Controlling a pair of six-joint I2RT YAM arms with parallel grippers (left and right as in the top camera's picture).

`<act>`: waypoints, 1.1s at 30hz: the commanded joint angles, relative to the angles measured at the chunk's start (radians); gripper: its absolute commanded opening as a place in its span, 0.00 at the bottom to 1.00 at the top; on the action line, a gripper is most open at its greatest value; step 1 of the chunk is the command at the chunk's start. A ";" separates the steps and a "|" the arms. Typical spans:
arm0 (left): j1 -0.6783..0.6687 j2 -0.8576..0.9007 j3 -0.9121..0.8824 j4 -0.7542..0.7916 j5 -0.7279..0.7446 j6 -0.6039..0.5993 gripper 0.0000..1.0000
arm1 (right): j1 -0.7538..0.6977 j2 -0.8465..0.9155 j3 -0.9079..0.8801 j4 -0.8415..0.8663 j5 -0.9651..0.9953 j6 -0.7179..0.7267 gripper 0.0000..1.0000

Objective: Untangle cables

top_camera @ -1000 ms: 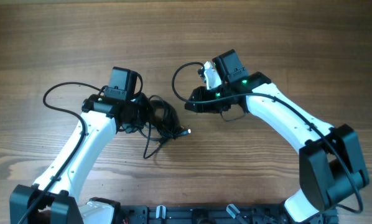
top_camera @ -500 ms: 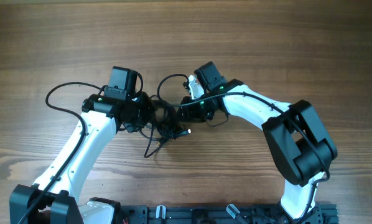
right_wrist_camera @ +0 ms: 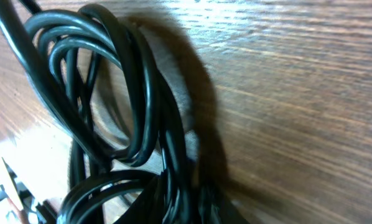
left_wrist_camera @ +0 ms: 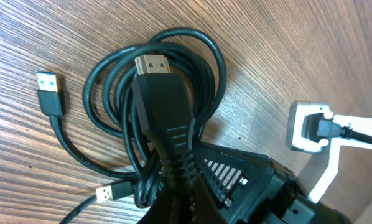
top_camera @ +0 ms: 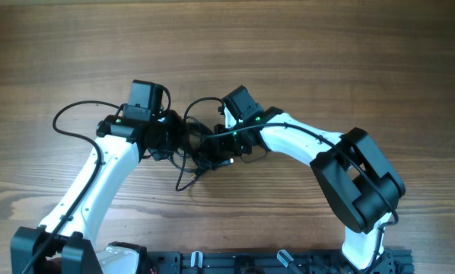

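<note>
The cables (top_camera: 199, 152) lie tangled mid-counter (top_camera: 326, 61). Left pincer (top_camera: 174, 141) pinches the cables behind the HDMI plug (left_wrist_camera: 158, 87). Right pincer (top_camera: 212, 146): closing on the cables. Judged light and limp; take hold of an outer loop.

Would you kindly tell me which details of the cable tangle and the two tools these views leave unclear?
- Right tool: overhead, its tips are lost among the dark cables; the right wrist view shows dark fingertips at its bottom edge, closing on the cables, with only the exact gap unclear.
- Cable crossings: right wrist view too close and blurred; overhead too small.
- Left tool: its contact point hides under the large plug in the left wrist view.
</note>
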 commanded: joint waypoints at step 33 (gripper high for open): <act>0.341 -0.010 -0.009 0.361 0.727 0.608 0.94 | -0.087 -0.508 -0.030 -0.066 0.145 -0.091 0.04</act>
